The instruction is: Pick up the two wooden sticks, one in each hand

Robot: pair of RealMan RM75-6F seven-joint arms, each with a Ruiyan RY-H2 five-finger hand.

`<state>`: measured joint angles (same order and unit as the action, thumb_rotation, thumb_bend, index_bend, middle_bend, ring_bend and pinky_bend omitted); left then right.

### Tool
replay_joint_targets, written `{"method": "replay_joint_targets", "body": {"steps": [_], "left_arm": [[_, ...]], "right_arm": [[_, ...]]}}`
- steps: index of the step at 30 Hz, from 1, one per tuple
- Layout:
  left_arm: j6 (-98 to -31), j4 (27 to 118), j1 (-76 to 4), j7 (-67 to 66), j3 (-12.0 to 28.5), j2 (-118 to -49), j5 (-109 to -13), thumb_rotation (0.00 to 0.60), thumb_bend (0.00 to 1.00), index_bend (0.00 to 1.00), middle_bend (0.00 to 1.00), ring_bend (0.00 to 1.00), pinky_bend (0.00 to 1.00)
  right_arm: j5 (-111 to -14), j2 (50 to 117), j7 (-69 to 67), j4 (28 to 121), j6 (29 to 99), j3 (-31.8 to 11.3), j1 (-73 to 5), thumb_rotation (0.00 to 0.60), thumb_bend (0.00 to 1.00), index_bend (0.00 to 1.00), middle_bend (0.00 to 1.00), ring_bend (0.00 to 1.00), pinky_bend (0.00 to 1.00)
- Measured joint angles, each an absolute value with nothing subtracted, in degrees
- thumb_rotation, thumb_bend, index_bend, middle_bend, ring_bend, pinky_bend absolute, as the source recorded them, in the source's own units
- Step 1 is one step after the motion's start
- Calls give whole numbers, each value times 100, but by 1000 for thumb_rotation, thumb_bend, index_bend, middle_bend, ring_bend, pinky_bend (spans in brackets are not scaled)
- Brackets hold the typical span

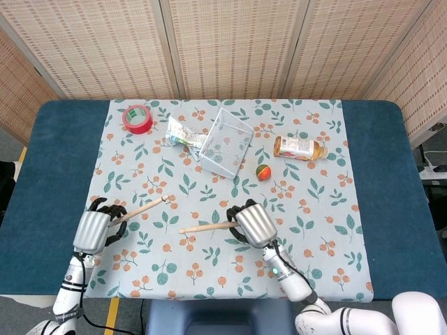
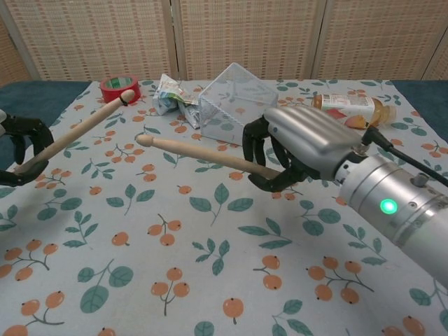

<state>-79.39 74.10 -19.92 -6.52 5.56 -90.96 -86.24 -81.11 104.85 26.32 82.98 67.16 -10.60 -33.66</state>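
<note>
Two wooden sticks are both lifted off the cloth. My left hand (image 1: 93, 229) (image 2: 19, 148) grips one wooden stick (image 1: 144, 208) (image 2: 78, 132) by its end; its tip points up and to the right. My right hand (image 1: 252, 223) (image 2: 301, 145) grips the other wooden stick (image 1: 204, 227) (image 2: 196, 152), which reaches out to the left, nearly level, over the middle of the table.
At the back of the floral tablecloth (image 1: 181, 272) lie a red tape roll (image 1: 137, 118), a crumpled wrapper (image 1: 180, 134), a tipped wire mesh basket (image 1: 225, 142), a small ball (image 1: 262, 172) and a bottle on its side (image 1: 299, 148).
</note>
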Motion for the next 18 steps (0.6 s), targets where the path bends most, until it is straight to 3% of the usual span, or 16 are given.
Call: {"method": "replay_joint_targets", "body": {"steps": [9,18], "left_arm": [[-7586,8766,-2223,-1540,643,-8783,-8483,600,511,873,913,577,259],[-7470,8813,-2301,-1774,549,-8939,-8459,600,510,874,913,577,259]], "right_arm": [[-7715,11023,2784,8206,6631,-1525,-3736,600,302,1000,821,677,443],[-7533,11041,2918,8270,6656,-1569,-3798,600,302,1000,822,679,443]]}}
